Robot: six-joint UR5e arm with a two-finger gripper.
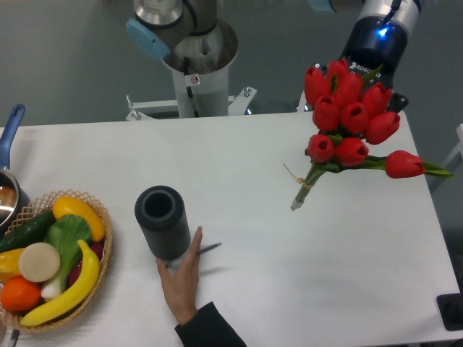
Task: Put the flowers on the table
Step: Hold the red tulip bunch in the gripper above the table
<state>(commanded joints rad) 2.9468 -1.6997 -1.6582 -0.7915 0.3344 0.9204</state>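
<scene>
Here, from the fixed camera, the tulip bunch hangs tilted over the white table's right side, stem ends well above it. The gripper is hidden behind blooms (probably clamped, I cannot tell). Lower gently, then release.

Your gripper sits at the table's far right, mostly hidden behind the flowers, whose stem ends angle down to its near left. Well to its left stands a cylinder with a person's hand just before it. Farther left, at the edge, a basket holds fruit, a pot behind it.
</scene>
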